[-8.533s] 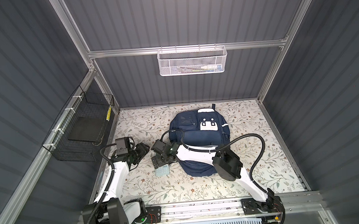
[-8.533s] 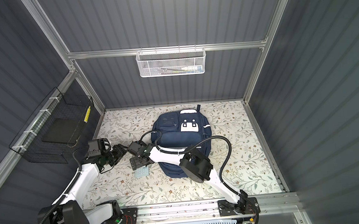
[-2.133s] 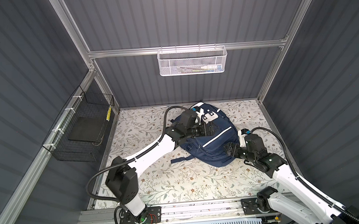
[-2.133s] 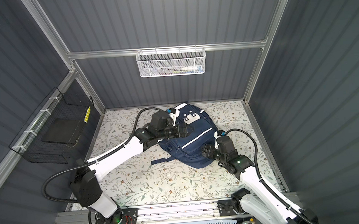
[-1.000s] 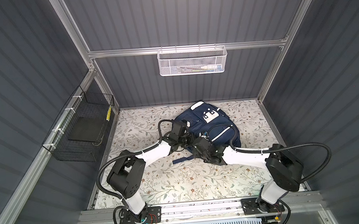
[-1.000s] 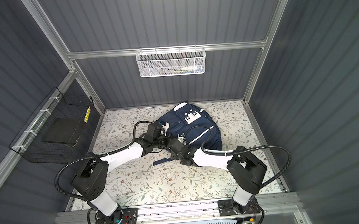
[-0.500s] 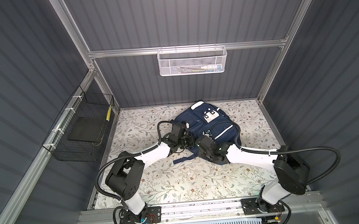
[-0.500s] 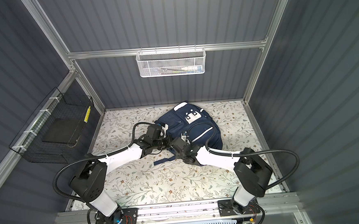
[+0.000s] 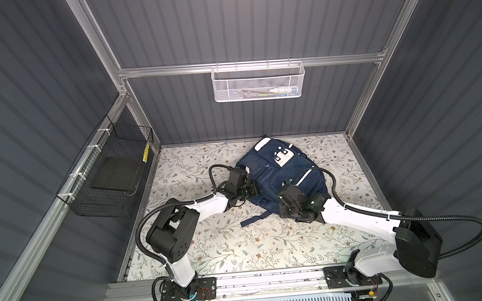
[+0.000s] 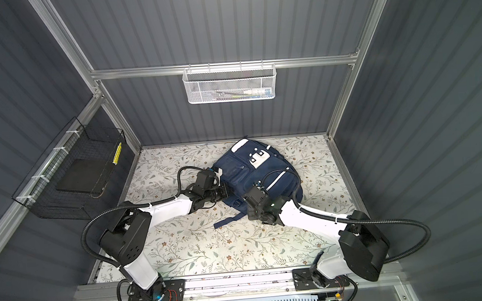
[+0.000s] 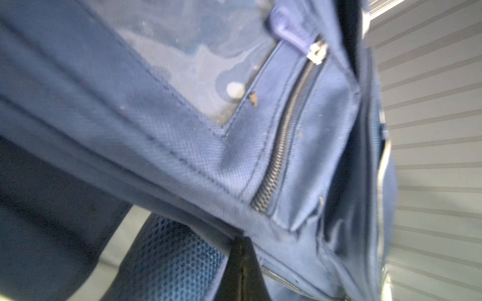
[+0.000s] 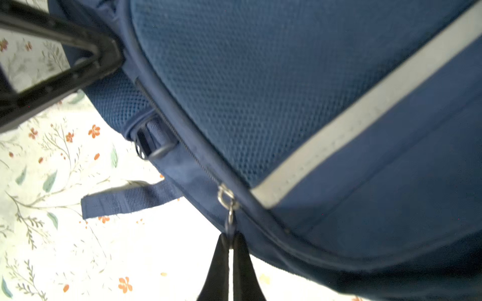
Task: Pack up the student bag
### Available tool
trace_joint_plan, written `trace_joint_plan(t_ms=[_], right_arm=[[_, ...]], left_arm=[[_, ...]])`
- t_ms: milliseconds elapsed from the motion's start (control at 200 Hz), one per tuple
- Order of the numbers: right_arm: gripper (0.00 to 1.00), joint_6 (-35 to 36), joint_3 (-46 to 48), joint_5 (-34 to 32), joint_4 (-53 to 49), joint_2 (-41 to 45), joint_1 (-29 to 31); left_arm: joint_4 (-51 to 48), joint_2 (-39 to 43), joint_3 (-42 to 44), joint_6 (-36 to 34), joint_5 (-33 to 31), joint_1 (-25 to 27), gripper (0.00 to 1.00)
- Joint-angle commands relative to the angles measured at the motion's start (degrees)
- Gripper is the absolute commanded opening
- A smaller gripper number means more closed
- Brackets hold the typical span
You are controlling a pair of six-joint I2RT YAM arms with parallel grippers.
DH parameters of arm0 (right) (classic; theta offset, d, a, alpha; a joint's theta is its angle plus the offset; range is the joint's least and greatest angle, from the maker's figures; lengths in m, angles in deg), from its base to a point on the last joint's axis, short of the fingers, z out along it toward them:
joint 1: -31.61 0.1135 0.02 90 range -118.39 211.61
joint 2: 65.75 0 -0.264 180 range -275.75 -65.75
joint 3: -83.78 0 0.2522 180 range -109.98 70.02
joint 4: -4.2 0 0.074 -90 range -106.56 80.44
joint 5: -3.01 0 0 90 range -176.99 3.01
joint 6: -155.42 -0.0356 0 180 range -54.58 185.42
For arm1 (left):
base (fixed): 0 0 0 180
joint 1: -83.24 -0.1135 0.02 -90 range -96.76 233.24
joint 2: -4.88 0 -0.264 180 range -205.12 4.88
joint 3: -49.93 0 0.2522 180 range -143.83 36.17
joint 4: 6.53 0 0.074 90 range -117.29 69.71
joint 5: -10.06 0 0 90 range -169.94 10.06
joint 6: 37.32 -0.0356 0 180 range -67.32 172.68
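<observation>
The student bag (image 9: pixel 281 171) (image 10: pixel 252 170) is navy with white patches and lies tilted at the back of the floral table in both top views. My left gripper (image 9: pixel 251 189) (image 10: pixel 224 194) (image 11: pixel 242 243) is shut on a seam at the bag's left edge, beside a closed zip (image 11: pixel 280 146). It also shows in the right wrist view, where the left gripper (image 12: pixel 109 56) pinches the bag's rim. My right gripper (image 9: pixel 282 209) (image 10: pixel 249 212) (image 12: pixel 229 239) is shut on a metal zip pull (image 12: pixel 226 200) at the bag's near edge, below the white stripe (image 12: pixel 365 109).
A loose navy strap (image 9: pixel 255 217) (image 12: pixel 125 199) trails from the bag toward the front. A white mesh basket (image 9: pixel 258 82) with small items hangs on the back wall. A black wire basket (image 9: pixel 112 179) on the left wall holds a dark flat thing.
My right gripper has moved well to the right and closed on the zip pull at the bag's near edge. The left gripper has closed on the bag's left edge.
</observation>
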Motion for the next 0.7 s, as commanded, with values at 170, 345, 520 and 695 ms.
trace_joint_plan(t_ms=[170,345,520,695], right_arm=[[0.0,-0.2,6.6,2.8,-10.3,9.7,-5.4],[0.0,3.9,7.5,5.3,-11.1,12.8,-11.8],[0.0,8.7,1.5,11.0,-11.7,9.0,-8.0],[0.0,8.1,-4.5,11.7,-9.3,4.3,-1.0]], left_arm=[[1.4,-3.3,2.0,1.2,-2.8,-1.6,0.02],[-0.9,-3.2,0.5,-0.5,-4.1,-1.9,0.02],[0.0,3.6,2.7,0.7,-3.0,-0.7,0.04],[-1.2,12.5,3.8,3.8,-5.7,7.2,0.59]])
